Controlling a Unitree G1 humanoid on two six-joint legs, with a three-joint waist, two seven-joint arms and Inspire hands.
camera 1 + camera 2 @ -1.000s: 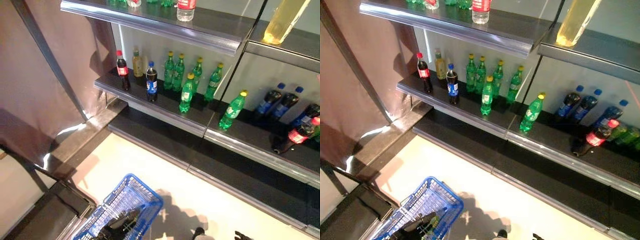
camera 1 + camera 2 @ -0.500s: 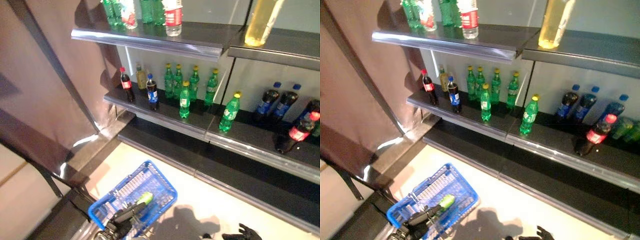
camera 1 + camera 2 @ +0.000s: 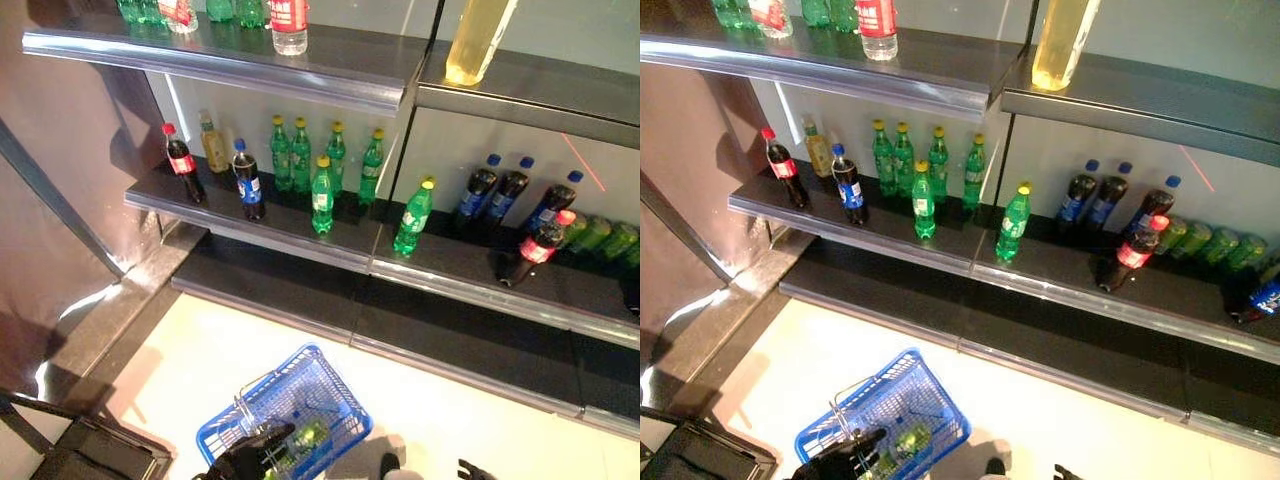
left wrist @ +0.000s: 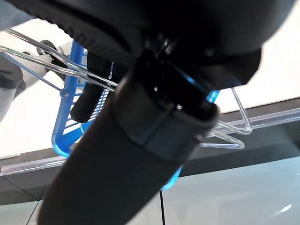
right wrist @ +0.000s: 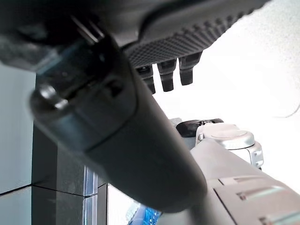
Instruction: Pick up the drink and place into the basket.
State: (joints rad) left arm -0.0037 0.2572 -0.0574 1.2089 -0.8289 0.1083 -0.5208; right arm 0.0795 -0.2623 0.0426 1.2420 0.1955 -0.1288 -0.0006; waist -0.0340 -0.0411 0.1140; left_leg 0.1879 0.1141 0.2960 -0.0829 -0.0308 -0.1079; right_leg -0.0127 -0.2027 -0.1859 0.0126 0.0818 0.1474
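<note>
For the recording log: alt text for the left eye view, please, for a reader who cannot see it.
The robot's left hand holds the wire handle of a blue basket above the pale floor, with a green bottle lying inside. Behind, dark shelves carry upright green and dark drink bottles.

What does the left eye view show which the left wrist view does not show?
Of the two, only the left eye view shows the shelves of bottles and a green bottle lying in the blue basket. The left wrist view shows the left hand curled round the basket's wire handle. Both views show the basket and the pale floor.
</note>
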